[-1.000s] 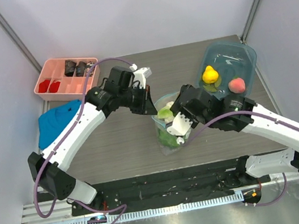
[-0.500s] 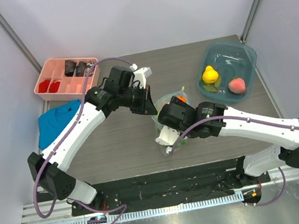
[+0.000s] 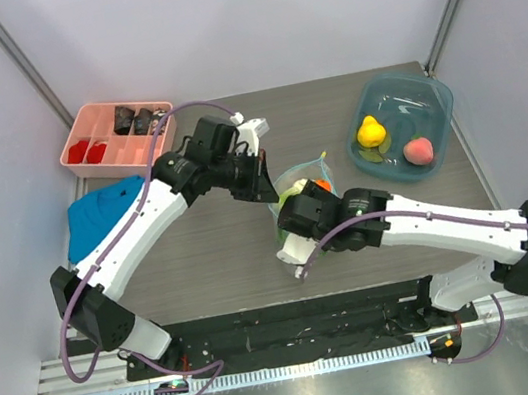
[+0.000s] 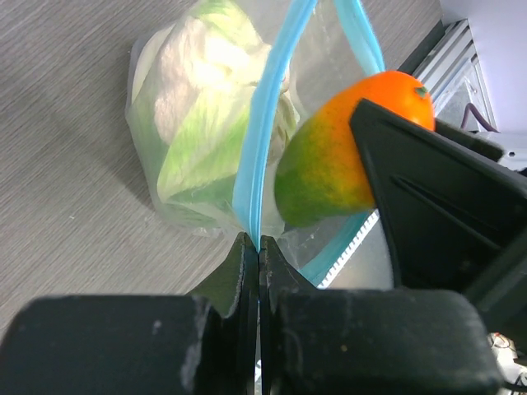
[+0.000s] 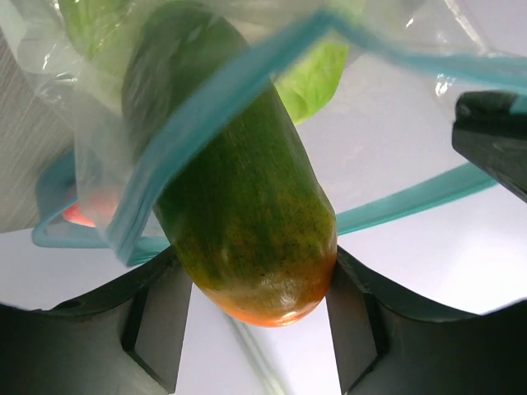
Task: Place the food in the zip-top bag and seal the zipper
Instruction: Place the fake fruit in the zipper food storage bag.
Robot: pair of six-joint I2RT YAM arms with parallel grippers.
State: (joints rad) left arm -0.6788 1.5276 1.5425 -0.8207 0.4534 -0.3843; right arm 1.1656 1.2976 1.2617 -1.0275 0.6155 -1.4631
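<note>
At the zip-top bag (image 4: 177, 210) mouth: orange-green fruit (image 5: 239, 214), clamped in the right gripper (image 5: 251, 317), long axis pointing into the opening, was partly past the zipper (image 4: 262, 132). The left gripper (image 4: 251, 255), closed tight on that zipper, held the edge up. Within the bag lay the cabbage (image 4: 202, 107).

1. Bag (image 4: 321, 58): clear, crinkly plastic film, glossy.
2. Zipper (image 4: 263, 123): smooth light-blue plastic.
3. Fruit (image 4: 329, 156): smooth, faintly speckled, satin.
4. Surface (image 4: 74, 164): matt grey wood grain.
5. Left claw (image 4: 258, 243): matt black plastic.
</note>
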